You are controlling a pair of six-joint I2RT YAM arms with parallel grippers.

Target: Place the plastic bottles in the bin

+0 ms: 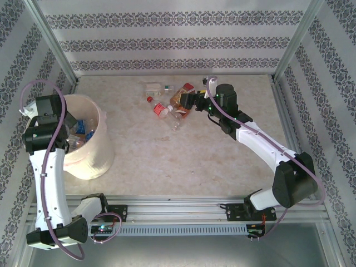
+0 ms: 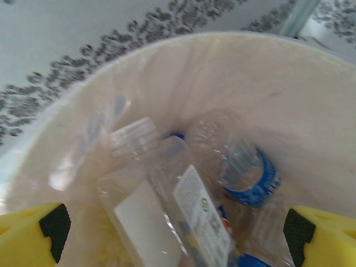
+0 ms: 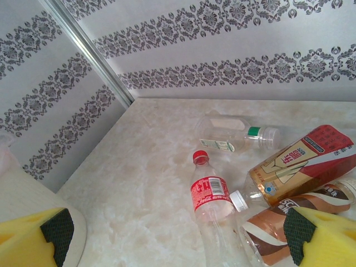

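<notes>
Overhead, left gripper over the bin at the table's left, plastic bottles loose far centre beside right gripper, left wrist — fingers spread wide, empty, binned bottles below, right wrist — fingers wide, empty, red-capped bottle just ahead.

A robot-lab test booth dressed up like a room: a marble-look table is boxed in by damask wallpaper panels held in bare aluminium posts. The left arm and right arm are bolted to a slotted metal rail at the near edge, with purple cables hanging loose
</notes>
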